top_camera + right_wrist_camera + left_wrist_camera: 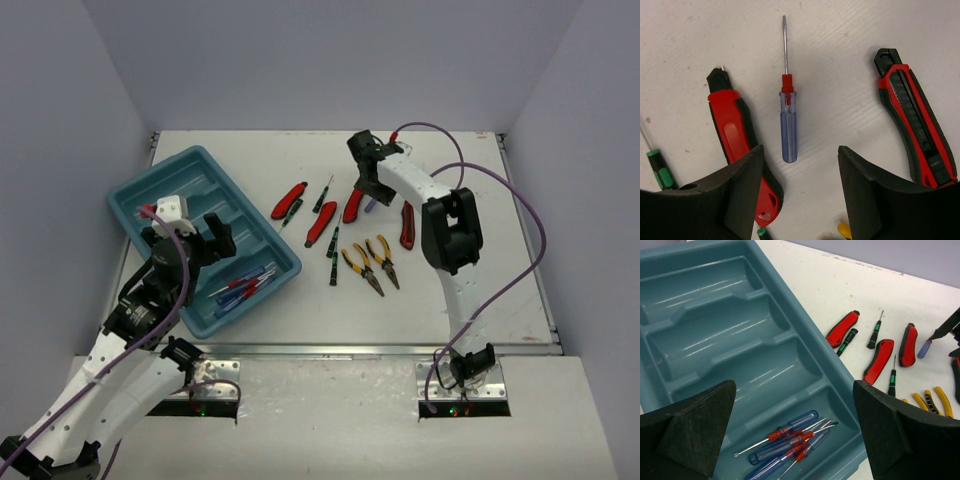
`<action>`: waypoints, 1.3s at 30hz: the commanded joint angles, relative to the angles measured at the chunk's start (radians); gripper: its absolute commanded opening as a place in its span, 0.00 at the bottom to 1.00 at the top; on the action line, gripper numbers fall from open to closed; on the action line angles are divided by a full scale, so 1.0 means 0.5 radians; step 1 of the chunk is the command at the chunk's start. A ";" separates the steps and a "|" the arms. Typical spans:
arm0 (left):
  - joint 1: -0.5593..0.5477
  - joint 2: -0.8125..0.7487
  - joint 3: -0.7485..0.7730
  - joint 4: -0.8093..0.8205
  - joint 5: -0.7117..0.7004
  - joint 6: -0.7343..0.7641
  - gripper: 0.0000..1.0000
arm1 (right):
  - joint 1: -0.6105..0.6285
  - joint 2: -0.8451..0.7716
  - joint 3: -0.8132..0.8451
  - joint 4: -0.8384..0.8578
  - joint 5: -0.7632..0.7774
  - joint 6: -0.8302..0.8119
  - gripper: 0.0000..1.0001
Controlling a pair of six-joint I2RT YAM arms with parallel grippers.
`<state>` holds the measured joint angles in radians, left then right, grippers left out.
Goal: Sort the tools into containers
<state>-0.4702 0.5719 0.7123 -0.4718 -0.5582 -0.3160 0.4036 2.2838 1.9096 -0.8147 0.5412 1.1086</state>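
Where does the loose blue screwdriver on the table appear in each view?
Top: blue screwdriver slightly right of centre, upper half.
Left wrist: near the right edge, upper half.
Right wrist: in the centre, tip up.
Shared landmark: red cutter just left of it.

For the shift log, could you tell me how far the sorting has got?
Done: several blue screwdrivers lie in one tray compartment; the others look empty. In hand: nothing; the right gripper hangs open over a loose blue screwdriver, the left gripper open above the tray. Left: that one, four red cutters, the green screwdrivers and two pliers.
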 commanded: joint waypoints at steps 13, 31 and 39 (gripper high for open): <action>0.020 -0.026 0.036 0.088 0.101 0.040 1.00 | -0.141 0.055 -0.250 0.328 -0.291 0.000 0.26; 0.019 -0.027 0.176 0.565 1.411 -0.493 1.00 | 0.133 -1.828 -1.946 2.186 -2.083 -1.061 0.00; 0.006 0.076 -0.262 1.734 1.941 -0.933 1.00 | 0.433 -2.136 -2.180 2.549 -2.497 -0.740 0.00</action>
<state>-0.4696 0.5822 0.6308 0.0851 0.2540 -0.6584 0.5819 1.2163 0.8119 0.3254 -0.5401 0.6833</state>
